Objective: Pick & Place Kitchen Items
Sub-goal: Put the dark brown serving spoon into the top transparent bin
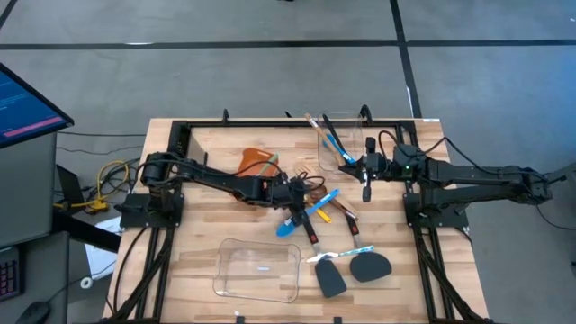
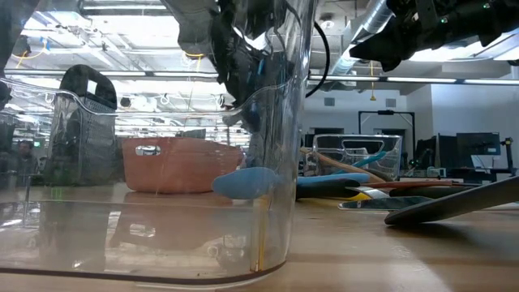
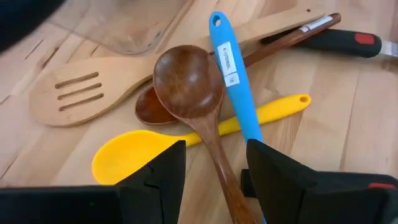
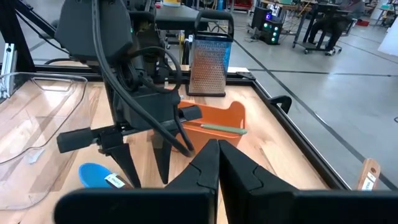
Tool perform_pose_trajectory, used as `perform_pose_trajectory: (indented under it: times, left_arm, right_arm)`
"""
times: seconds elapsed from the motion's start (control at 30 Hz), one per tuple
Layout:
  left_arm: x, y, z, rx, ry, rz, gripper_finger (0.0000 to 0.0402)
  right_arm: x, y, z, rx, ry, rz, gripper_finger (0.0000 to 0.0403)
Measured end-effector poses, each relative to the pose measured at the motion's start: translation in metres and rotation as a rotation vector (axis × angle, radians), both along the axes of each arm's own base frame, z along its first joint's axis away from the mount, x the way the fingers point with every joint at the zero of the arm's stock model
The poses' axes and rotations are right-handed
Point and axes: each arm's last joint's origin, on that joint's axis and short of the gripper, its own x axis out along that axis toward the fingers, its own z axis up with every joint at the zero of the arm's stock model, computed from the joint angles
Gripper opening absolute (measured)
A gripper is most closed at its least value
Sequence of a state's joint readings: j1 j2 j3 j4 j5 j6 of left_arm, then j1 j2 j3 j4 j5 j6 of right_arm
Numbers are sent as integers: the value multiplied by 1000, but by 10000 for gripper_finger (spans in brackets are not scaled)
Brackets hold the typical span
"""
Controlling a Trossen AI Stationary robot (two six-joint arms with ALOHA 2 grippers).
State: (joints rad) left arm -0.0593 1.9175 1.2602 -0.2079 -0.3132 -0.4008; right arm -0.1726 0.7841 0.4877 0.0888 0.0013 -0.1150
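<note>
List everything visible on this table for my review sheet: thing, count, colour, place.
wooden spoons: two, dark brown, table centre
slotted turner: one, pale wood, beside the spoons
yellow spoon: one, under the spoons
blue spoon: one, across the pile
black spatulas: two, near front edge
orange bin: one, back centre
clear containers: two, front and back
grater: one, metal, behind the bin
left gripper: open, over the spoon pile
right gripper: shut, raised near back container

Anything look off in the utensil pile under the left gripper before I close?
Nothing damaged or spilled, but the pile is tangled. The left gripper straddles the dark wooden spoon's handle, which lies across the yellow spoon, right beside the blue spoon's handle. Closing might catch the blue one too.
</note>
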Motion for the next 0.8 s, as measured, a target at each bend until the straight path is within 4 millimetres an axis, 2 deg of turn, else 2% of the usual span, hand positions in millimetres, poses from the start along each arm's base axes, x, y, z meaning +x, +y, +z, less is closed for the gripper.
perform_pose_trajectory:
  times: [0.17, 0.43, 0.63, 0.8]
  left_arm:
    - [6, -1, 5, -5, -80, -11, 156]
    - [21, 20, 20, -109, -152, -120, 156]
    - [50, 19, 36, -40, -214, -201, 156]
    - [79, 15, 25, -48, -203, -270, 156]
  right_arm:
    - [-1, 0, 0, 0, 3, 0, 1]
    - [-21, 4, 10, -6, -37, 0, 1]
    - [-35, 6, 13, 15, -44, -5, 1]
    - [-36, 6, 11, 24, -17, -6, 1]
